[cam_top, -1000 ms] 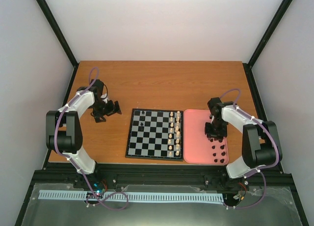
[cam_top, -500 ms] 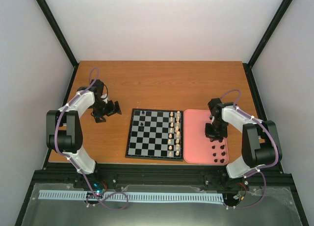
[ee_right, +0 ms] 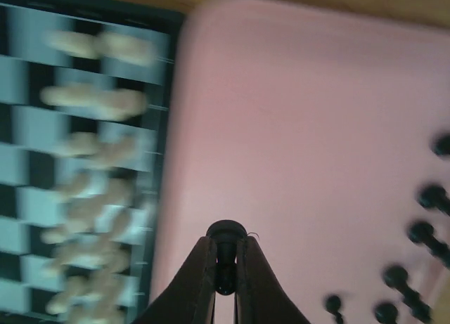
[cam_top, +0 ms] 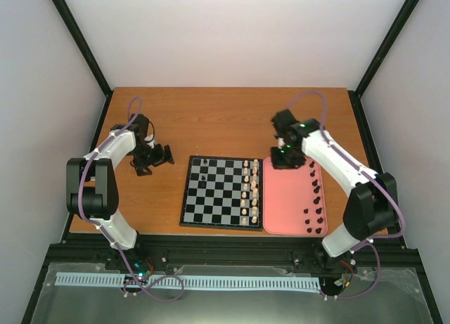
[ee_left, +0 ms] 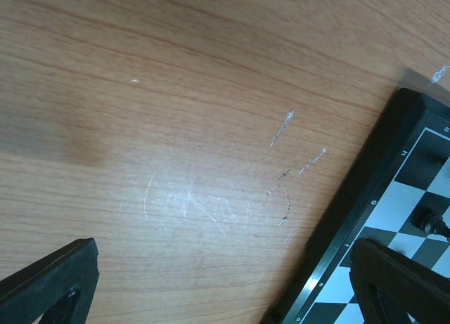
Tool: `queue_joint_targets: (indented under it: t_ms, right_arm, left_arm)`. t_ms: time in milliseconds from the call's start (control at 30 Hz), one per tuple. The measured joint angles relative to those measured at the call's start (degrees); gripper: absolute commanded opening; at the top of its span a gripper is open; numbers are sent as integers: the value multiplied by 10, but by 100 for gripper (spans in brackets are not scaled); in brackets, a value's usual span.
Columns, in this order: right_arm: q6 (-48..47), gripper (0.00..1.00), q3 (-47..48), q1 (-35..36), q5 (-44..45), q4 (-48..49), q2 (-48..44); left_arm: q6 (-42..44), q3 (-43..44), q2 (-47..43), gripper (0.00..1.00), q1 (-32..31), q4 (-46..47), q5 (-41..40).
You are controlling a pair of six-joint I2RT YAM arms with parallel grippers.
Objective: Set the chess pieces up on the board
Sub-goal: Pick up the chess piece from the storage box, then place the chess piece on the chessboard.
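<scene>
Since a second ago the right end effector (cam_top: 284, 157) has swung from the near middle of the pink rectangular plastic tray (cam_top: 285, 204) up to its far left corner, right beside the small square black-and-grey chessboard (cam_top: 221, 197). Its fingers are pressed together on one tiny black chess piece (ee_right: 226, 234). In the wrist view the rounded top pokes out just past the tips, with the tray's pink floor behind it, and that whole shot is pretty smeared. The remaining loose black pieces (ee_right: 420, 232) sit along the tray's right side, running down to its near right corner. Two more black pieces (cam_top: 204, 160) already stand on the board's far left squares, and one of them peeks into the left wrist view too. The cream-white pieces (cam_top: 249, 187) fill the two columns on the board's right edge, next to the tray. Over on the other side, the left end effector (cam_top: 156, 157) has its fingers spread wide, nothing between them. It hangs above the scratched brown wooden desk (ee_left: 176, 127), just off the board's left rim.
</scene>
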Motion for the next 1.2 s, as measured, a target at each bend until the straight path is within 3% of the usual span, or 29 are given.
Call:
queue_joint_targets:
  t_ms: [233,467,667,1200]
  right_arm:
    - [9,3,192,200,-10,-18,145]
    - [-10,3,330,304,-43,-27,295]
    - [-32,3,395,334,-67,-38,345]
    - [-61,3,449,349,-98,-62,432]
  left_arm:
    - [0,0,0,100,0,0,-5]
    - [0,0,0,100,0,0,-5]
    - [0,0,0,100,0,0,-5]
    - [-4,-16,-30,100,0,0,-23]
